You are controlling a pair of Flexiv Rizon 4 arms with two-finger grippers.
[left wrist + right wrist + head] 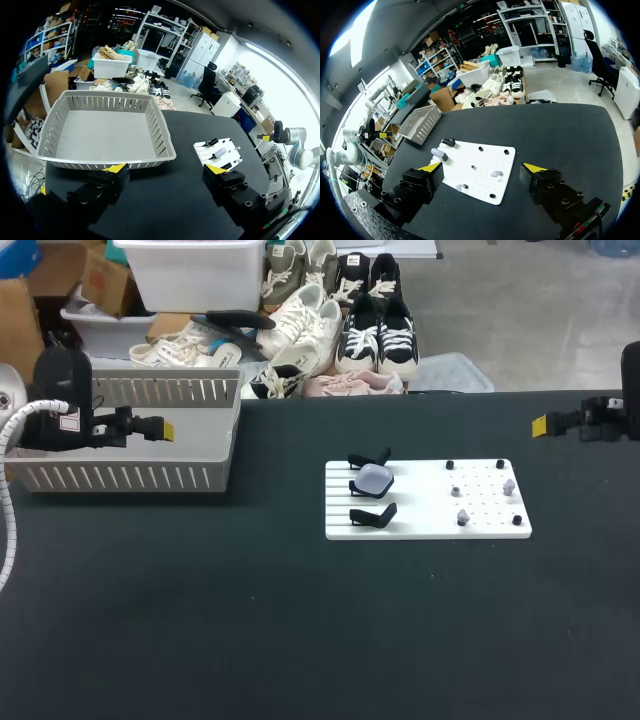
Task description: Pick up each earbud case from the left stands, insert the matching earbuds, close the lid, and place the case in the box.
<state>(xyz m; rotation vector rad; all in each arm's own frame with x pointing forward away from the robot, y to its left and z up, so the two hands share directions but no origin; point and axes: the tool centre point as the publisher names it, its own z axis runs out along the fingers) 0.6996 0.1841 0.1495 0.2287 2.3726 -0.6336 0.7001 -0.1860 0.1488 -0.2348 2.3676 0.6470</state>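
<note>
Left gripper (166,428) and right gripper (540,425) hover, fingers (118,169) spread.

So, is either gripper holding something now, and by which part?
Nothing is held. The left gripper and the right gripper are both open and empty; the earbud case lies apart from both.

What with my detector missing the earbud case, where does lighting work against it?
Head view: the pale earbud case nearly blends into the white board, though the black stands show clearly; no hard shadows. Left wrist view: case small but distinct on the bright board. Right wrist view: case reads greyer than the board; the black table shows no glare.
</note>
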